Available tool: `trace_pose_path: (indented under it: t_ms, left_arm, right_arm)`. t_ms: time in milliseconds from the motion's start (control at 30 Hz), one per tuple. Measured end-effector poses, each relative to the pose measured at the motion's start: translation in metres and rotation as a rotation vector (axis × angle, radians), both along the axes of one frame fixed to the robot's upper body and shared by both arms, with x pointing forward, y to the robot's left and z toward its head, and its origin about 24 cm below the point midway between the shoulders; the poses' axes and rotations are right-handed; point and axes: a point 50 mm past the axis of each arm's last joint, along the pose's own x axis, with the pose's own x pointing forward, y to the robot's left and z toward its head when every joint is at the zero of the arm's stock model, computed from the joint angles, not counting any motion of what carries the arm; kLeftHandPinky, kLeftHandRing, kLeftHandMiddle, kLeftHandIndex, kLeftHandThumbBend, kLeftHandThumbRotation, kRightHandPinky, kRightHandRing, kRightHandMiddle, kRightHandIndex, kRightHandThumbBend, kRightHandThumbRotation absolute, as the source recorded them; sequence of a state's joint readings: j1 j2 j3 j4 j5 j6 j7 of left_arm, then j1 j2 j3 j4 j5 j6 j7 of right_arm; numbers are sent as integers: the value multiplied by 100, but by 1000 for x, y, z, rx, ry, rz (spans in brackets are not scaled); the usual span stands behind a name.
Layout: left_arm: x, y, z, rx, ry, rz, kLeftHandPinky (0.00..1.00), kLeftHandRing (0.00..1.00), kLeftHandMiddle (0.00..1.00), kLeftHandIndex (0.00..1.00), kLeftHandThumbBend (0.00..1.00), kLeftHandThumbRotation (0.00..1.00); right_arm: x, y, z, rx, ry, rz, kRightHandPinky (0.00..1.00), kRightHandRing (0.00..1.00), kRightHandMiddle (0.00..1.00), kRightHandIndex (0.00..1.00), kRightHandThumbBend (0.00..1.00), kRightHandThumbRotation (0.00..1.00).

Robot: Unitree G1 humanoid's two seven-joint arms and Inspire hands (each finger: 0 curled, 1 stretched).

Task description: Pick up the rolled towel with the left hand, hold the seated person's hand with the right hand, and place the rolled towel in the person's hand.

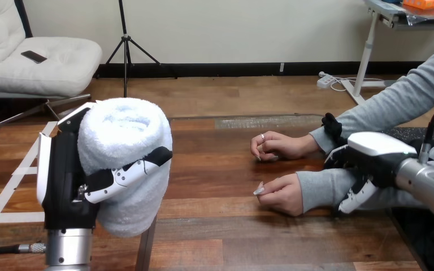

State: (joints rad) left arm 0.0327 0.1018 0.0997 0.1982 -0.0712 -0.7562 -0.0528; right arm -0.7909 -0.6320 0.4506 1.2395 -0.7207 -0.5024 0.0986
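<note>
Your left robot hand [62, 180] clamps the upright white rolled terry towel [124, 130] near the tabletop's [215, 186] left edge, well left of the person's nearer hand [282, 195], its forearm touched by your open right robot hand [376, 149].

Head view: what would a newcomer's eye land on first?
The rolled towel, white and bulky, held upright in the left hand, raised at the view's left. At the right, the right hand lies against the person's nearer forearm; the person's nearer hand rests curled on the table.
</note>
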Motion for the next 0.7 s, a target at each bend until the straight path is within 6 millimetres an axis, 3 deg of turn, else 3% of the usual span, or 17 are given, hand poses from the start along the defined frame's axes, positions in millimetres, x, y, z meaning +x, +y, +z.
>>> trace_pose_path:
  t_ms: [700]
  left_arm:
    - [0,1,-1,0,3,1,29,32,38,42,64,0]
  right_arm:
    - [6,3,9,-11,-21,10,57,65,67,65,88,22]
